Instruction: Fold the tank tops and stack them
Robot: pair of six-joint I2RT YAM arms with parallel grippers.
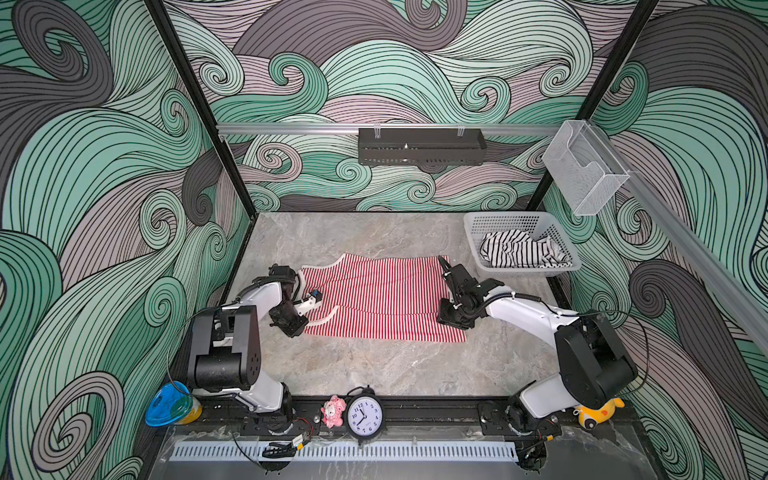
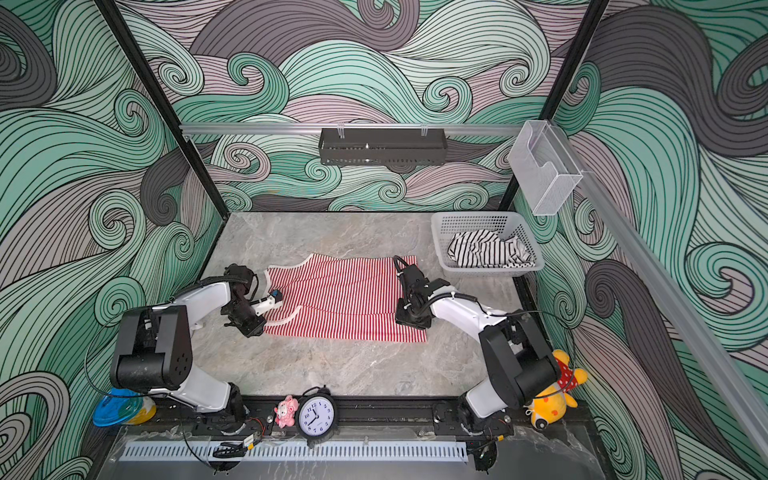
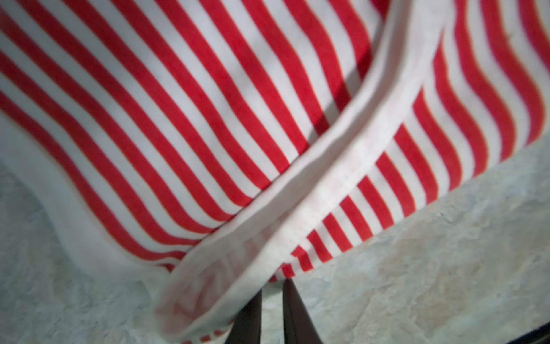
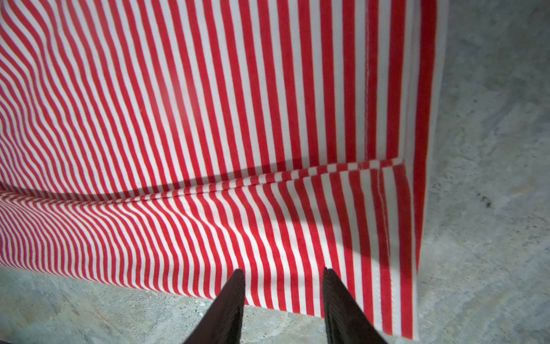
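The red-and-white striped tank top point(image 1: 374, 299) point(image 2: 340, 299) lies spread on the marble table with its straps to the left, and a fold line runs along its near part point(image 4: 208, 190). My left gripper point(image 1: 306, 312) point(image 3: 272, 283) sits at the near left strap. Its jaws are almost together on the strap end, and the white trim point(image 3: 312, 193) drapes over one finger. At the near right hem corner my right gripper point(image 1: 451, 322) point(image 4: 282, 272) stands open, fingertips over the cloth edge. The black-and-white tank top point(image 1: 515, 249) point(image 2: 486, 249) lies crumpled in the basket.
A white perforated basket point(image 1: 498, 220) stands at the back right of the table. Along the front rail sit a clock point(image 1: 364, 415), a pink toy point(image 1: 333, 410), a yellow plush point(image 1: 598, 411) and a blue dish point(image 1: 170, 403). A black tray point(image 1: 419, 145) hangs on the back wall.
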